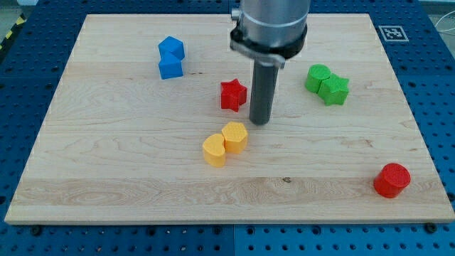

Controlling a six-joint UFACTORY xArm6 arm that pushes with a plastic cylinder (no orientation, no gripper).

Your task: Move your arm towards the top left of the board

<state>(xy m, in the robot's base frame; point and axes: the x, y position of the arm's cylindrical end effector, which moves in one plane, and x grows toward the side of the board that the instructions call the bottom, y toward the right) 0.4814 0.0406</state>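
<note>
My tip point(260, 121) rests on the wooden board point(106, 163) near its middle. It is just right of the red star block point(232, 94) and just above and right of the yellow hexagon block point(235, 136). A yellow heart-shaped block point(214, 150) touches the hexagon at its lower left. Two blue blocks sit together toward the view's top left, a hexagon-like one point(171, 48) above a triangular one. Two green blocks sit together at the right, a round one point(318, 77) and a star-like one point(335, 90). A red cylinder point(392, 180) stands at the lower right.
The arm's grey body point(273, 25) hangs over the board's top middle. A black-and-white marker tag point(392, 33) sits at the board's top right corner. A blue perforated table point(28, 71) surrounds the board.
</note>
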